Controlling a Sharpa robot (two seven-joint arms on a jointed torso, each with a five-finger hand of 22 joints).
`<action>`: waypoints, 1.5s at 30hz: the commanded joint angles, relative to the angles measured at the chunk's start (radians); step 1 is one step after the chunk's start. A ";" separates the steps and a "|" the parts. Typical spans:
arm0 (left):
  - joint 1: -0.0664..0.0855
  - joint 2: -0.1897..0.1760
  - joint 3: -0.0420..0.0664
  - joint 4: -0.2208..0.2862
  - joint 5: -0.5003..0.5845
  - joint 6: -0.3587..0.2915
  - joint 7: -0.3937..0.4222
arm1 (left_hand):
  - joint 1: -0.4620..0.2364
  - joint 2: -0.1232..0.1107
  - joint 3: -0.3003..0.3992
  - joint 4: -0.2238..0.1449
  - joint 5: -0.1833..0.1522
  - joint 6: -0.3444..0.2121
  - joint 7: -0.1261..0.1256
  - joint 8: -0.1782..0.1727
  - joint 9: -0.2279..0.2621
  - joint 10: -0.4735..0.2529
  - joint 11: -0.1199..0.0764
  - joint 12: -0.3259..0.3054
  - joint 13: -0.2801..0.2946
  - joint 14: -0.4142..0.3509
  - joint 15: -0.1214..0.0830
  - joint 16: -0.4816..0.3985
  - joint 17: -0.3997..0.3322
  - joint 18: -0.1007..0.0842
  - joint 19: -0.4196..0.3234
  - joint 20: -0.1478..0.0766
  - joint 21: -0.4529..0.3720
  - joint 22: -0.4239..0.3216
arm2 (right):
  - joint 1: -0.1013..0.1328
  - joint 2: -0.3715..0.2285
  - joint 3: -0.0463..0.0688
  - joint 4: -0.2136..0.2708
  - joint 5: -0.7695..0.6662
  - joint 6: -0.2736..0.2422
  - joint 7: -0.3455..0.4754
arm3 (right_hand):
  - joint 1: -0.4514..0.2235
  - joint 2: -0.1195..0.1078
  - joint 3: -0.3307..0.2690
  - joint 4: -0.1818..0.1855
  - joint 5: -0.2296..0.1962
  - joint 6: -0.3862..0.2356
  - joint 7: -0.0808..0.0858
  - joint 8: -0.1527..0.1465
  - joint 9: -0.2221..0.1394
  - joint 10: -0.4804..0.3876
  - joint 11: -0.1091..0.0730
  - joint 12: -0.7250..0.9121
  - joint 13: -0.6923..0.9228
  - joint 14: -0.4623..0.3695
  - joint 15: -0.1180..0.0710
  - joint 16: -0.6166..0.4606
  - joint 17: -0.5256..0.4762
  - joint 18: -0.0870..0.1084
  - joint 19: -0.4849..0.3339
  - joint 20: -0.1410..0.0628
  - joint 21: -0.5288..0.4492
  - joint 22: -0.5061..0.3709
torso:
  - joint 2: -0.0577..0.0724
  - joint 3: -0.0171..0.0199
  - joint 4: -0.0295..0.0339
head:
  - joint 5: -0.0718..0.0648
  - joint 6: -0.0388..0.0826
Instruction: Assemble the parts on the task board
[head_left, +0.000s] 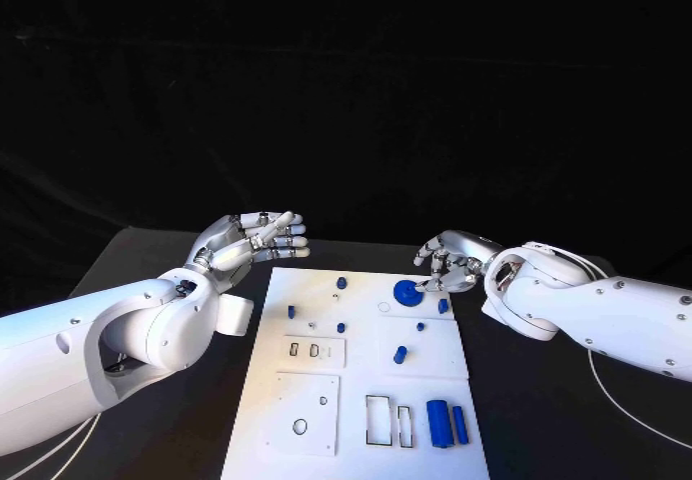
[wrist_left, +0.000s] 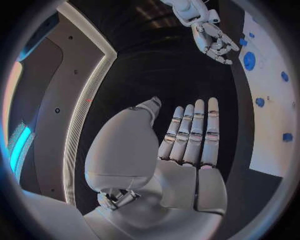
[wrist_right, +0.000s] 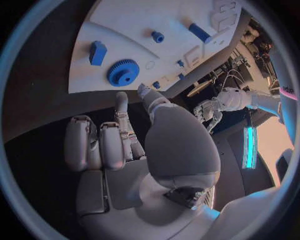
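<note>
**Blue gear at the far end of the board, both hands empty**

The task board (head_left: 361, 380) lies in the middle of the black desk (head_left: 577, 420), running lengthwise away from the robot. A blue gear (head_left: 408, 291) sits near its far right corner, with small blue pegs (head_left: 340, 283) scattered around it across the far half. A blue cylinder (head_left: 438, 422) and a narrow blue bar (head_left: 460, 424) lie side by side at the near right, just beside rectangular cut-outs. No writing or label can be read on the board or parts.

The right hand (head_left: 450, 262) hovers right by the gear, fingers curled inward and grasping nothing. The left hand (head_left: 257, 240) is raised off the board's far left corner, released, fingers straight and together, holding nothing.
</note>
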 joint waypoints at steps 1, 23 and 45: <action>0.001 0.001 0.001 0.002 0.004 0.028 0.004 | -0.003 -0.005 -0.004 0.004 -0.005 -0.009 0.026 -0.003 -0.002 0.001 0.004 -0.003 0.000 -0.006 0.004 -0.007 0.001 0.014 0.003 0.001 -0.004 -0.001 | -0.008 0.010 -0.001 -0.011 0.029 0.056 -0.016 | 0.018 0.002 -0.021 0.020 0.006 -0.012 0.001 0.011 0.009 -0.010 0.002 0.130 0.118 0.044 -0.004 0.037 0.083 -0.023 0.016 0.001 0.013 0.027 | 0.001 -0.0020 0.0012 | 0.002 -0.004; 0.001 0.001 0.001 -0.001 0.004 0.031 -0.003 | -0.004 -0.004 -0.004 0.004 -0.005 -0.008 0.026 -0.003 -0.001 0.002 0.004 -0.004 0.000 -0.006 0.004 -0.007 0.002 0.014 0.004 0.001 -0.004 -0.002 | -0.054 0.084 -0.004 -0.087 0.010 0.022 -0.017 | 0.057 0.023 -0.028 0.065 0.017 -0.018 0.007 0.036 0.023 0.109 0.010 0.500 0.509 0.067 0.005 0.095 0.231 -0.031 0.040 0.009 0.037 0.069 | 0.001 -0.0053 0.0030 | -0.001 -0.011; 0.001 -0.002 0.001 -0.003 0.004 0.034 -0.008 | -0.004 -0.002 -0.004 0.004 -0.005 -0.007 0.026 -0.003 -0.001 0.003 0.004 -0.005 0.000 -0.006 0.004 -0.008 0.003 0.014 0.004 0.001 -0.005 -0.003 | -0.064 0.088 -0.005 -0.095 -0.051 0.000 0.008 | 0.078 0.001 0.188 0.029 0.018 0.046 -0.001 0.069 0.018 0.141 0.001 0.568 0.583 0.072 -0.001 0.107 0.267 -0.037 0.057 0.004 0.054 0.101 | 0.001 -0.0064 0.0032 | -0.001 -0.013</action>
